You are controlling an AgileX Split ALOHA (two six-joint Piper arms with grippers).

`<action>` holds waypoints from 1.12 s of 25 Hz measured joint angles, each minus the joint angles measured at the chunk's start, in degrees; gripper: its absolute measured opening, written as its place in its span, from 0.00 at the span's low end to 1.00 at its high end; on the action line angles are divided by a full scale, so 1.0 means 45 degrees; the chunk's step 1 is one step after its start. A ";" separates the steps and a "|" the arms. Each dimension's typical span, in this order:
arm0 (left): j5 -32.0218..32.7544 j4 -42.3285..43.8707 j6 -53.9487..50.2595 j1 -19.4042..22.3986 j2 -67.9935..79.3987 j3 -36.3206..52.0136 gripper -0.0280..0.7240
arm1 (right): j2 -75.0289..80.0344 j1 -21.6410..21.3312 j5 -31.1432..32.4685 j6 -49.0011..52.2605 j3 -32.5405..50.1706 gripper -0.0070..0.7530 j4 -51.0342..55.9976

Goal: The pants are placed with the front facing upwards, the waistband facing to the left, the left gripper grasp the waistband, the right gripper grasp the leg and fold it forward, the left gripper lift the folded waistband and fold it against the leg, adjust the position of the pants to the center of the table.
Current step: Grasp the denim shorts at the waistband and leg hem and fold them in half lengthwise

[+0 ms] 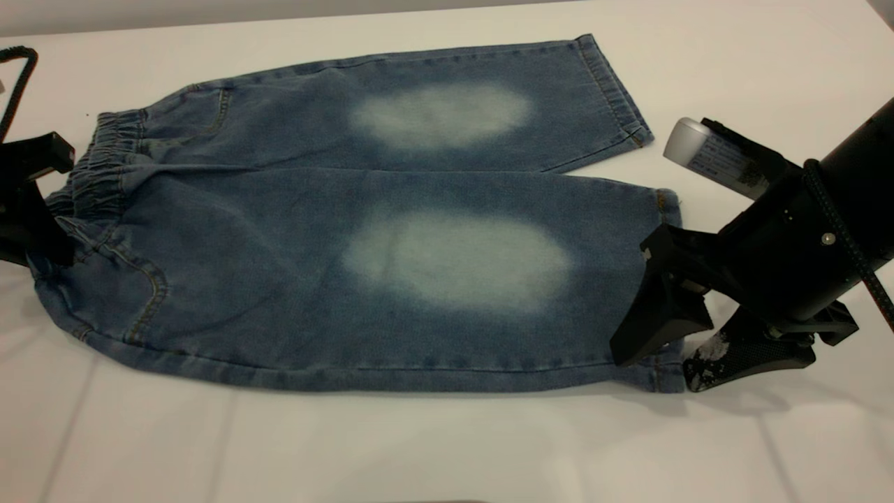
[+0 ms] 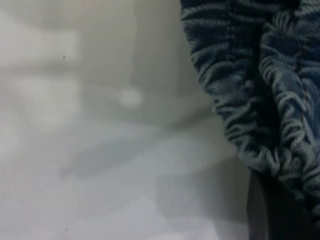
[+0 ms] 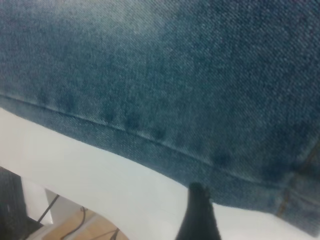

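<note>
While you're looking at the exterior view, the pants (image 1: 363, 230) lie flat and face up across the table (image 1: 447, 447), waistband (image 1: 98, 168) at the left, both legs running right, each with a pale faded oval. Your left gripper (image 1: 31, 202) sits right at the gathered waistband at the table's left edge, a black cable looping above it; you can't tell how its fingers stand from here. Your right gripper (image 1: 670, 360) is down at the near leg's hem, spread apart, one black finger over the denim and the scuffed one (image 1: 726, 360) on the table just past the cuff. Nothing's pinched there yet.

Left wrist view: ruffled, ribbed elastic denim (image 2: 260, 85) fills one side, smooth pale tabletop (image 2: 90, 150) the rest. A dark finger shows at the bottom right.

Right wrist view: tight twill denim (image 3: 175, 75) with a stitched side seam, white table (image 3: 100, 175) beside it, and one dark fingertip (image 3: 197, 215) poking up at the fabric's edge.
</note>
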 joint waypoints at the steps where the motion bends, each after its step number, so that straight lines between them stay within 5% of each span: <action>1: 0.0000 0.0000 0.0000 0.0000 0.0000 0.0000 0.12 | 0.0000 0.0000 0.0026 -0.0127 0.0000 0.63 0.0148; 20: 0.0172 0.0000 0.0029 0.0000 -0.0011 0.0000 0.12 | 0.0833 0.0000 0.1651 -0.2973 0.0000 0.62 0.3549; 23: 0.0239 0.0000 0.0017 0.0000 -0.0042 0.0000 0.12 | 0.0904 0.0000 0.1627 -0.3315 0.0000 0.54 0.4115; 28: 0.0308 0.0000 0.0017 0.0000 -0.0058 0.0000 0.12 | 0.0904 0.0000 0.1428 -0.3625 -0.0143 0.25 0.4670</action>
